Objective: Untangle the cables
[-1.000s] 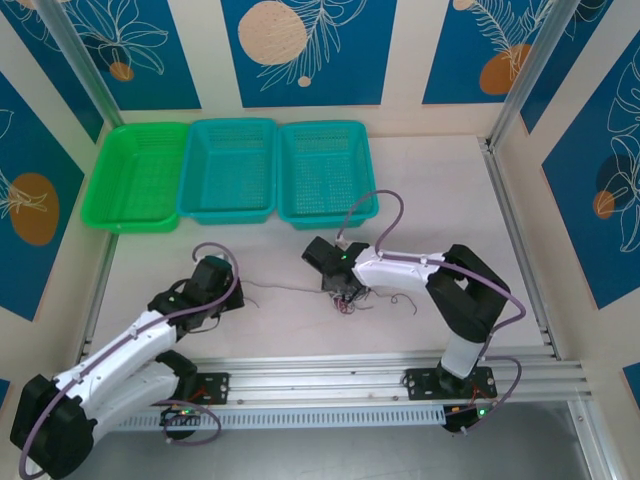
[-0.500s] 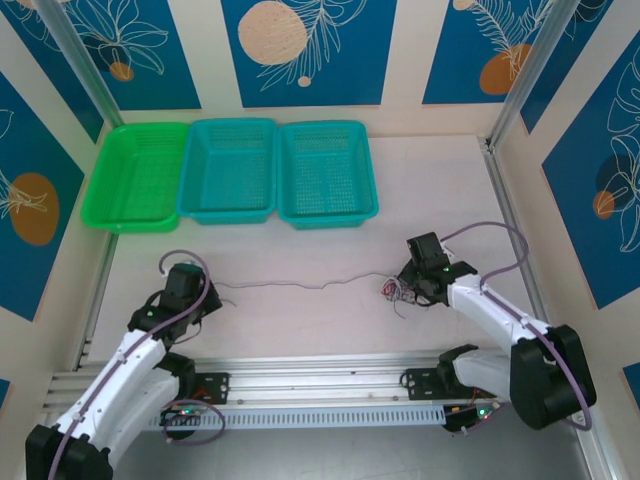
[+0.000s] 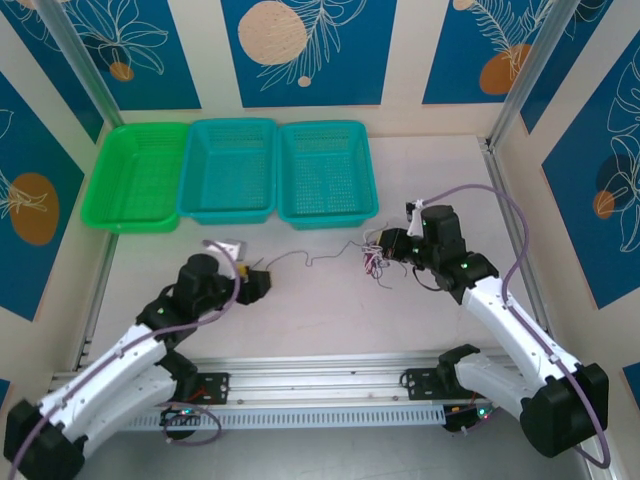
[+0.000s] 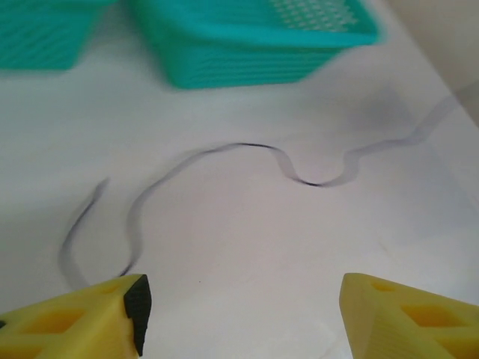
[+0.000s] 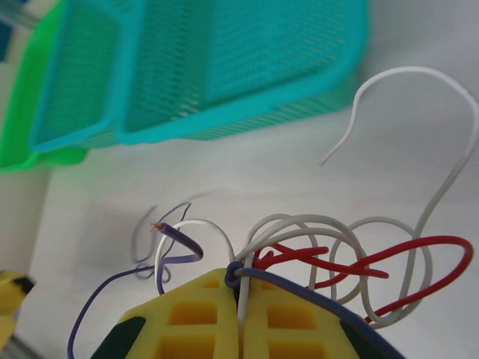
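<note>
In the left wrist view, the left claw [image 4: 243, 301] is spread wide with nothing gripped, and the black wire [image 4: 247, 145] is seen as a thin, blurred wave on the matte table [image 4: 247, 247]. From above, the cables [image 3: 375, 260] are found bunched at the right claw [image 3: 388, 244], below a teal mesh basket [image 3: 327, 170]. In the right wrist view, the yellow fingers [image 5: 194, 329] are pressed shut on the knot, with the glossy red wire [image 5: 419, 241] and white wire [image 5: 419, 71] looped beyond.
</note>
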Available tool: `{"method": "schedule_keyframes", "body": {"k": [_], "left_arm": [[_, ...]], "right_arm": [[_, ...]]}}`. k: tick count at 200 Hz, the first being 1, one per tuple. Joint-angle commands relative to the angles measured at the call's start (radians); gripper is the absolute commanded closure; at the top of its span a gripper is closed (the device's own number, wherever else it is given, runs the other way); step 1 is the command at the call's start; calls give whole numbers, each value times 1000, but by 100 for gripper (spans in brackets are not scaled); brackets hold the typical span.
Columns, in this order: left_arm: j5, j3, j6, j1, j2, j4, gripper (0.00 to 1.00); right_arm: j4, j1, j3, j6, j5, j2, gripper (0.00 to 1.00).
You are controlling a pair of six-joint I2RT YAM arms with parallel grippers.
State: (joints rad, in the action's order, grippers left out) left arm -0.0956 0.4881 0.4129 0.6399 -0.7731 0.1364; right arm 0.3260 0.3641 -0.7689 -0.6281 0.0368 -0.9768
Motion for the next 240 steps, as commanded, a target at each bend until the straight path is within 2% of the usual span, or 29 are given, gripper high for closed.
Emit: {"method": "schedule_keyframes", "body": {"k": [1,16,31,56,66,76,81,93,102,108,132,152,177,195,219,240], "left_arm": [[-69,95,-216,129,-144,-230,28],[-88,150,-317,192,-273,-300,23],[-85,200,-382,217,-393,-351,18],[66,220,-394,227,-532,-485,5],[98,219,-402,228,-565,-524,4],[105,224,-410,228,-592,-534,11],[109,229,-408,228,-602,-532,20],[132,226,-381,228,-615,-520,54],[162,218,-349,227,-605,-503,86],[194,212,-327,227,-593,-485,100],[348,190,-243,207,-504,-349,100],[437,186,-125,126,-409,-151,100],[375,160,-7,-40,-262,20,100],[336,172,18,-123,-168,91,100],[291,269,-21,-168,-130,159,100],[286,435,-81,-195,-163,224,100]], "right_arm": [[24,19,-69,80,156,5,100],[44,40,-101,82,180,7,100],[62,64,-127,84,196,11,100],[91,110,-152,87,198,21,100],[99,125,-156,81,196,27,100],[103,135,-157,76,193,33,100],[107,138,-156,68,184,37,100],[115,139,-148,49,139,50,100],[132,137,-143,31,78,58,100],[151,134,-140,11,6,64,100],[268,61,-113,-119,-280,86,100],[332,-82,-57,-217,-349,105,100],[325,-293,45,-277,-248,142,100],[314,-389,100,-287,-180,158,100],[244,-402,157,-279,-70,165,100],[176,-378,193,-284,8,163,100]]}}
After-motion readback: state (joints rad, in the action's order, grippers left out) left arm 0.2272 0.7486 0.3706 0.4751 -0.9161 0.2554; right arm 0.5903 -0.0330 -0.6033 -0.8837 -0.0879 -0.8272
